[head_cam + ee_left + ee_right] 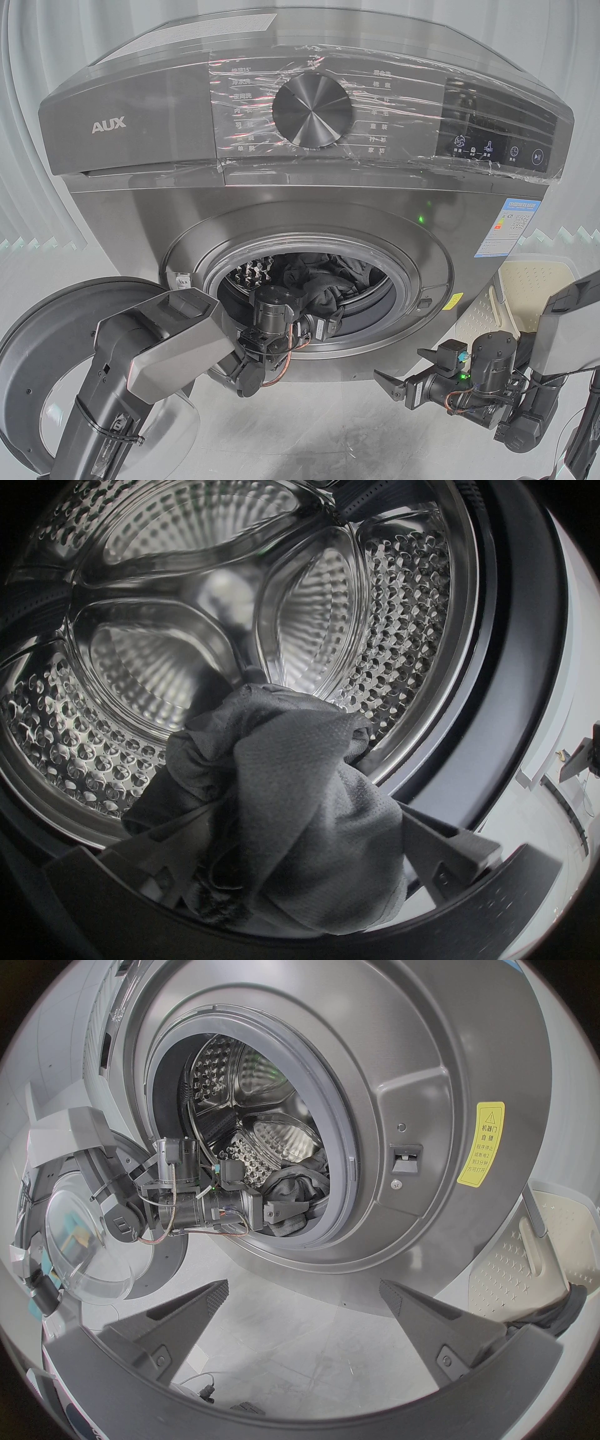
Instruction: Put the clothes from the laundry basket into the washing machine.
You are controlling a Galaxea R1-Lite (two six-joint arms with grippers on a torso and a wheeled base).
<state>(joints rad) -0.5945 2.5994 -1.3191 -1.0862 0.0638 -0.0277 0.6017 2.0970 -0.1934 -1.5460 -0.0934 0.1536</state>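
At the mouth of one front-loading washing machine (156, 212), whose single round door (37, 350) is swung wide to the robot's left, one bundle of dark grey cloth (294, 805) is seen. Whether it is a single garment or several cannot be told. It is heaped on the lower lip of the opening and reaches back onto the perforated steel drum (187, 624), with one fold pushed up in a peak. The left gripper (289, 1218) is held just inside the opening, level with the bundle. Its two fingers (456, 855) are spread wide and released, and the cloth is bunched between them and draped over them rather than pinched. The right gripper (301, 1288) is held low, outside the machine and below the right side of its front, well apart from the cloth. Its two fingers (187, 1316) are likewise spread, and nothing is held between them. One cream laundry basket (537, 281) with perforated walls is set on the floor just beside the machine's right side. One round dial (312, 110) is mounted at the centre of the control panel, one green light (420, 219) is lit above the opening, and one yellow sticker (480, 1143) is fixed beside the door latch.
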